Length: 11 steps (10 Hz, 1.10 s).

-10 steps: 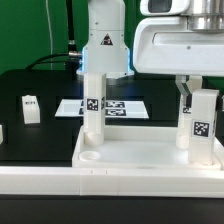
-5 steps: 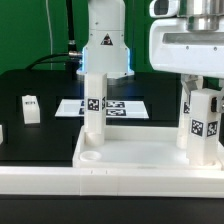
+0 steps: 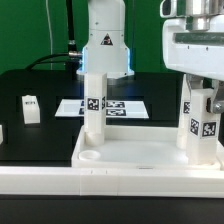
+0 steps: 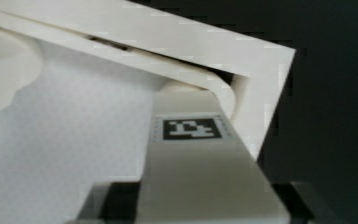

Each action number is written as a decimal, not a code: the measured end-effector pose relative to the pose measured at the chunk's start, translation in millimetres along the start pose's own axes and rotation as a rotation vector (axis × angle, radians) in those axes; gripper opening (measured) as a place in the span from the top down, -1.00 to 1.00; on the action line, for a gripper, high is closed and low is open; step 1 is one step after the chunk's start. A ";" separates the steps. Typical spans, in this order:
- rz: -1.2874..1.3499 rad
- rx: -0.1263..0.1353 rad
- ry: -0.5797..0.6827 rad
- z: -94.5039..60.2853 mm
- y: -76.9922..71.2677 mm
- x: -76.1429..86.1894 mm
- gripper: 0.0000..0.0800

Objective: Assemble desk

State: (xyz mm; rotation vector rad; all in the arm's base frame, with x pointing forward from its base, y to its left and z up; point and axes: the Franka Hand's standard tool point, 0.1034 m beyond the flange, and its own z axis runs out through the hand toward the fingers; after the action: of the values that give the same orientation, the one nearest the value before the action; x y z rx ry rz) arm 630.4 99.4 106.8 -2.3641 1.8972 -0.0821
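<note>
Pincer (image 3: 198, 97) tight around upright leg (image 3: 203, 128) at desk slab (image 3: 140, 160) corner.

The exterior view's edge cuts off the end effector (image 3: 198, 92).

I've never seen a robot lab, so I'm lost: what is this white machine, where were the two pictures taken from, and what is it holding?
The white machine is a robot arm putting a desk together. One picture comes from a camera standing off the arm, the other from a camera on its wrist, looking along the claw. On the black table lies the desk slab, a white rimmed board, with two legs standing upright in it. The claw is closed on a third leg, upright at the slab's corner on the exterior view's right. A loose white block with a tag sits aside, and the flat tagged sheet is the marker board, not furniture.
</note>
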 end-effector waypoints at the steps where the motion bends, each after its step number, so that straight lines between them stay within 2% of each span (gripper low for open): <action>1: -0.009 0.001 0.000 0.1 -0.1 -0.1 0.27; 2: -0.044 0.000 0.000 0.2 0.0 0.1 -0.16; 3: -0.076 0.000 0.001 0.7 0.3 0.4 -0.46; 4: -0.158 -0.005 0.002 0.7 0.7 0.6 -0.46; 5: -0.289 -0.014 0.005 0.3 1.1 0.3 -0.59; 6: -0.382 -0.015 0.005 -0.1 0.4 -1.3 -0.61; 11: -0.845 -0.019 0.014 -2.7 -3.3 -2.3 -0.62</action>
State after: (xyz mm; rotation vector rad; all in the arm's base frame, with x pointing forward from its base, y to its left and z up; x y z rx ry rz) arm 632.7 102.3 109.9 -2.9848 0.7755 -0.1445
